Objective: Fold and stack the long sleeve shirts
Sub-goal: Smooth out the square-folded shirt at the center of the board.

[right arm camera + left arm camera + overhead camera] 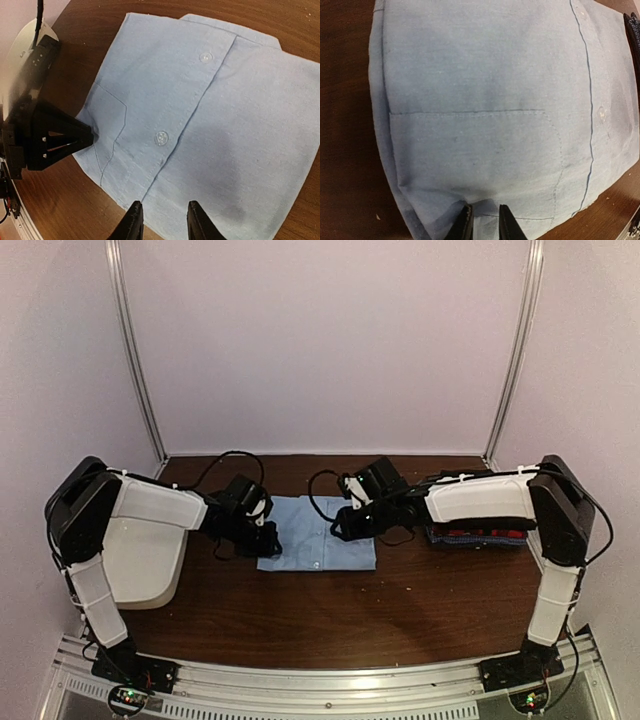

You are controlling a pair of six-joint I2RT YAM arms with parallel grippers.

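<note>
At the middle of the bench (pixel 350 615) lies the folded light blue shirt (pixel 318 540), placket and pocket up. The left end effector (pixel 485 226) is a little open at its pocket-side edge, the cloth puckering between the nearly closed fingers. The right end effector (pixel 164 220) hovers above the shirt's right half, fingers a little apart over cloth. The stack of folded shirts (pixel 478 535) lies under the right arm, and a white tub (pixel 140 565) stands at far left.
</note>
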